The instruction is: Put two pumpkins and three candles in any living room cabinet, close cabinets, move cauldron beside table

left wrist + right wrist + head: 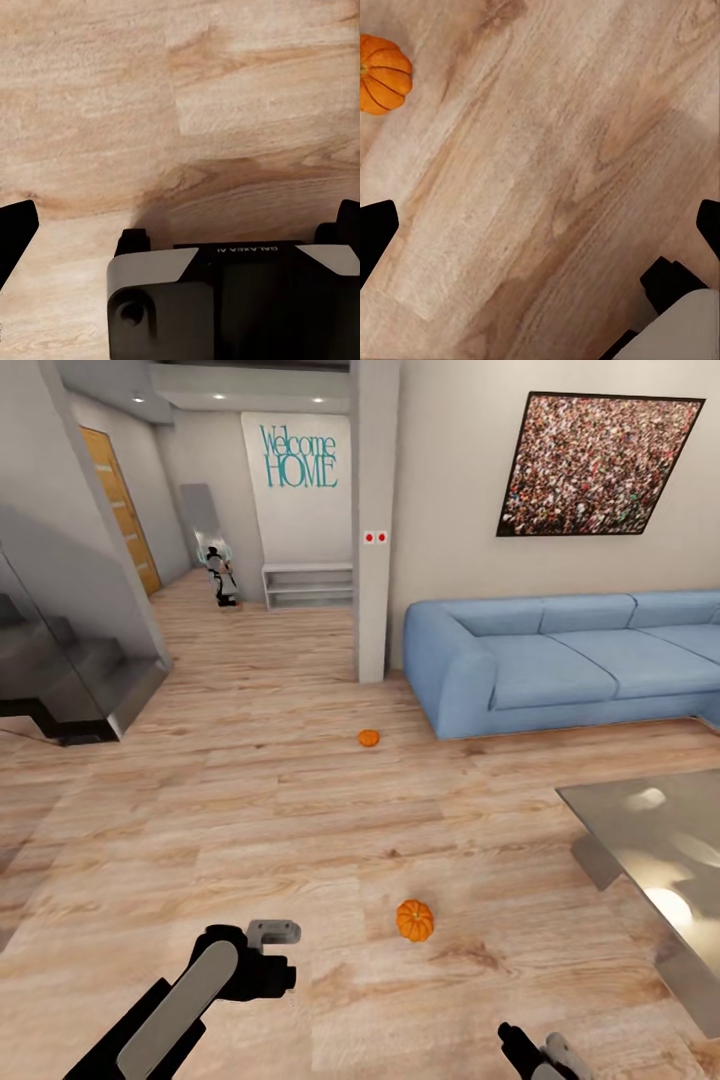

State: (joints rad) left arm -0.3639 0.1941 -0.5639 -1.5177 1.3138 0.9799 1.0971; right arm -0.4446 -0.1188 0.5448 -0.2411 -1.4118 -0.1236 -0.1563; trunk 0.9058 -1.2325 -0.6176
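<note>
Two small orange pumpkins lie on the wood floor. The near pumpkin (415,920) sits just ahead of me, between my two arms. The far pumpkin (369,738) lies near the sofa's left end. My left gripper (265,958) (180,225) hangs open over bare floor, left of the near pumpkin. My right gripper (540,225) is open too, with that pumpkin (382,73) off to one side of its fingers, apart from them. A low glass-topped table (650,840) stands at the right. The candles, cabinet and cauldron are out of view.
A blue sofa (560,660) runs along the right wall behind the table. A grey pillar (372,560) stands left of it. Dark stairs (70,680) rise at the far left. A white shelf (308,585) sits down the hallway. Part of my own base (225,300) shows below the left gripper.
</note>
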